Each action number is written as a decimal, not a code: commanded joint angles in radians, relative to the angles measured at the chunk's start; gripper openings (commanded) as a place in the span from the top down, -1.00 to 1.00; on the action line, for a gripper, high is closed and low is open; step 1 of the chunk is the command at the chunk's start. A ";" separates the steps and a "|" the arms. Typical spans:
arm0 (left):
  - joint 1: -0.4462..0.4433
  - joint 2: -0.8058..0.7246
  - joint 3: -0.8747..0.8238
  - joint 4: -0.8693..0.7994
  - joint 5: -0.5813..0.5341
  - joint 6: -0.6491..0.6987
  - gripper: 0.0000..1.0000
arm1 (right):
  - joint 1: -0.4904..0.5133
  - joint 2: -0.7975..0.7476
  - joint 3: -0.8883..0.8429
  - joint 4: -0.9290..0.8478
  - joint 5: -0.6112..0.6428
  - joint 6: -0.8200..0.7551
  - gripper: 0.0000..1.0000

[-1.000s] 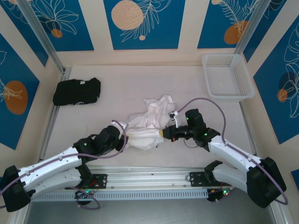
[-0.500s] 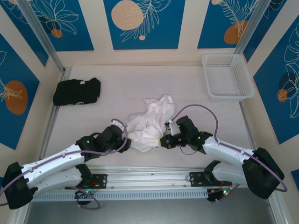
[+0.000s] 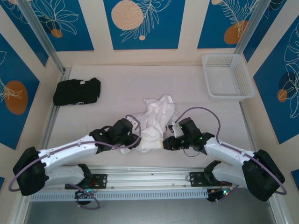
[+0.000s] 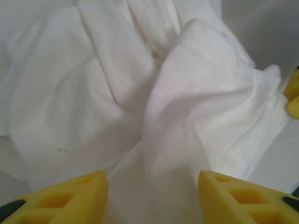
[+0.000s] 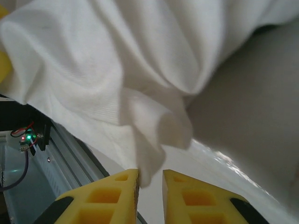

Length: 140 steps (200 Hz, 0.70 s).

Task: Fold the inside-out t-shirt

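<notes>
Closer together than a second ago: left gripper (image 3: 135, 140) pushed in against the near-left flank of the inside-out t-shirt (image 3: 152, 122), right gripper (image 3: 165, 142) drawn in at its near-right flank. Heaped white and crumpled, thin cloth in soft ridges and deep creases, a stitched hem curling over on top in the left wrist view, no print to be seen. Lies well apart from the white basket (image 3: 227, 97), to its left and nearer the arms. Bare table (image 3: 196, 105) between heap and basket, more of it further left as far as the black folded garment (image 3: 76, 91); little room on the near side, close to the metal rail (image 3: 154, 173). Left fingers (image 4: 60, 198) spread wide, released, a fold of shirt bulging toward the gap. Right fingers (image 5: 105, 200) parted by a narrow slit, let go, a drooping tip of cloth touching its mouth.
</notes>
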 commanded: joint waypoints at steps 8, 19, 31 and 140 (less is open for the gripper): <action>-0.001 -0.003 0.022 -0.010 0.011 0.009 0.45 | -0.051 -0.108 0.026 -0.077 -0.031 -0.035 0.48; 0.001 -0.023 0.010 -0.005 -0.006 0.008 0.57 | -0.069 -0.148 0.024 -0.052 -0.036 -0.033 0.41; 0.006 -0.049 -0.009 -0.001 -0.021 0.007 0.63 | -0.082 -0.165 0.033 -0.020 -0.038 -0.034 0.36; 0.012 -0.123 -0.038 0.070 0.030 0.059 0.62 | -0.071 0.032 0.083 0.107 -0.151 -0.034 0.35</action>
